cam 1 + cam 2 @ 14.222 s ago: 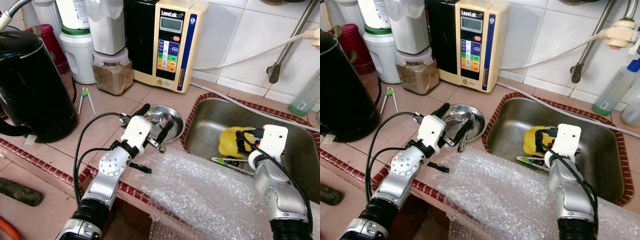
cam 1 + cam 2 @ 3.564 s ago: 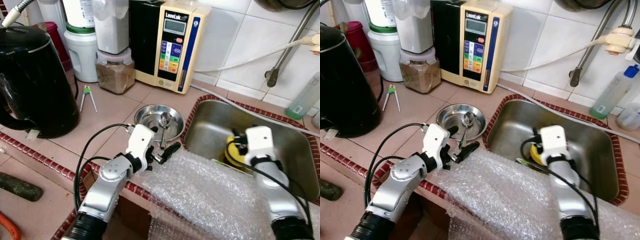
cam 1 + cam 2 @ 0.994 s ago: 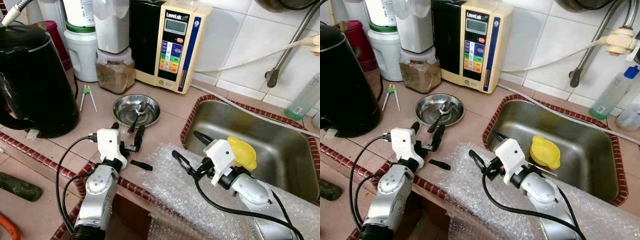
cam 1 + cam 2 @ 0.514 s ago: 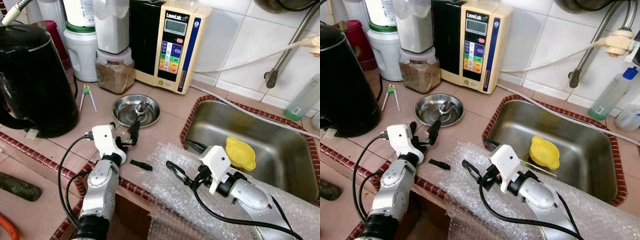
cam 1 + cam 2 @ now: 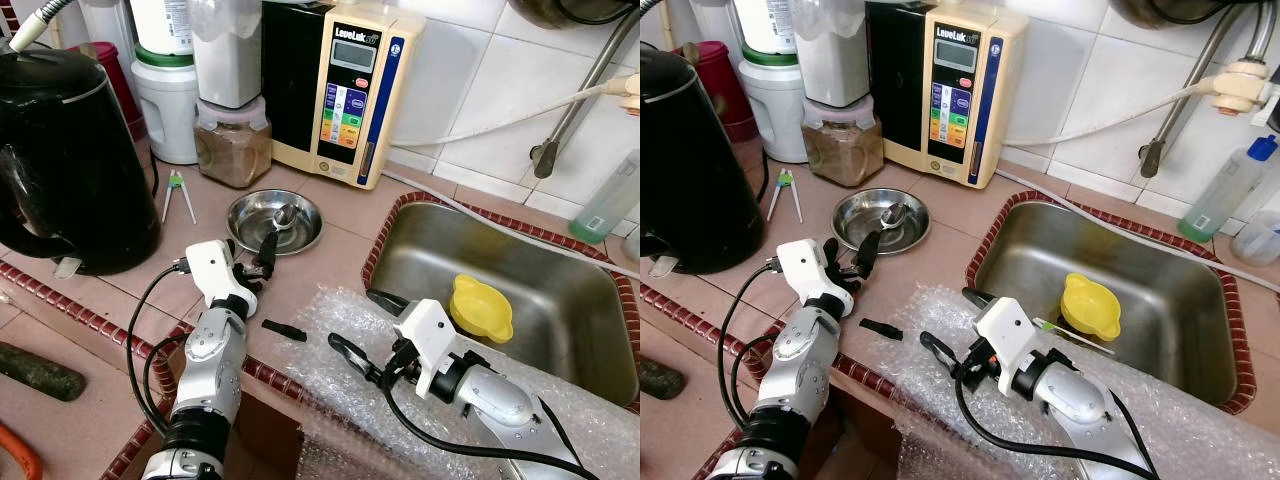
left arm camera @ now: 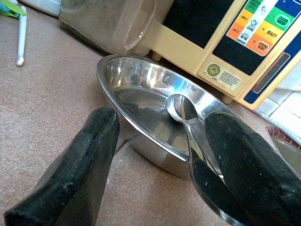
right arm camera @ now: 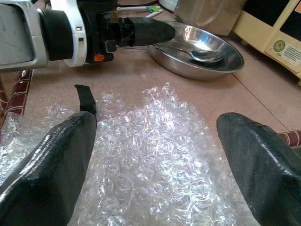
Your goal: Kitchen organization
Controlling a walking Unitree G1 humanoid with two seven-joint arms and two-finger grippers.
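One steel bowl (image 5: 274, 220) sits on the tiled counter (image 5: 330, 260), between the brown-filled jar (image 5: 233, 145) behind it and the counter's front edge; one spoon (image 5: 280, 222) lies in it, handle over the near rim. The left gripper (image 5: 250, 262) is at that near rim, fingers spread, one finger (image 6: 84, 165) just short of the bowl wall and the other beside the spoon handle; whether it touches cannot be told. Bare counter lies to the bowl's left and between bowl and sink (image 5: 590, 310).

One small black piece (image 5: 284, 329) lies on the counter near the red-tiled front edge, just beside the bubble wrap (image 5: 340, 390). One sheet of wrap drapes over the front edge and the sink's near rim. The right gripper (image 5: 365, 325) hovers over it, fingers wide apart and holding nothing.

In the sink: one yellow funnel-shaped item (image 5: 480, 306), near the front wall, with open basin behind and to the right.

Along the back wall: one black kettle (image 5: 65, 160), one white jug base (image 5: 170, 110), one cream control unit (image 5: 355, 90), one green-tinted bottle (image 5: 610, 195). One pair of green-hinged tongs (image 5: 177, 194) lies between kettle and bowl.
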